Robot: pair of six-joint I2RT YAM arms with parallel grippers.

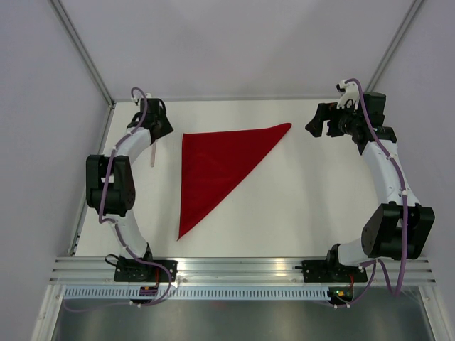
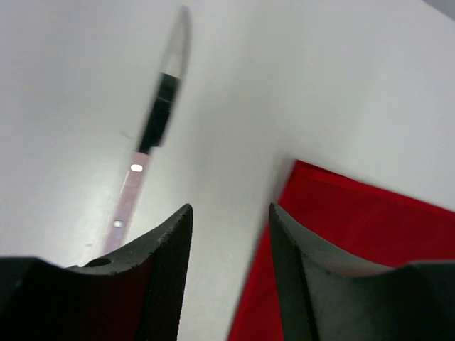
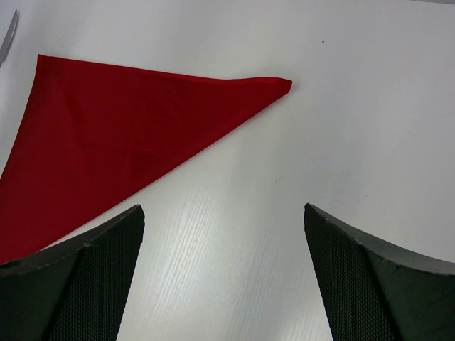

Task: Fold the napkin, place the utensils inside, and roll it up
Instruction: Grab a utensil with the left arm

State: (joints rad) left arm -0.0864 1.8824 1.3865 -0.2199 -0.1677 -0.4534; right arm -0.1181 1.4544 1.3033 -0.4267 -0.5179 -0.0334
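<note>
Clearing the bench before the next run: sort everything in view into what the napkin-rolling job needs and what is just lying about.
Job's own:
napkin, folded into a triangle
pink-handled utensil, lying apart, left of it

Not the job's:
table
rail at its near edge

The white table [image 1: 306, 206], faintly wood-grained, carries two things. The napkin [image 1: 213, 167] lies flat on it as a folded triangle, a little left of centre: one edge runs along the far side out to a point at 2 o'clock, another comes straight down the left to a narrow tip at 7 o'clock. At the napkin's 10 o'clock, near but apart, lies a knife [image 1: 153, 155], pale pink handle toward 6 o'clock, black middle, silvery blade
</note>
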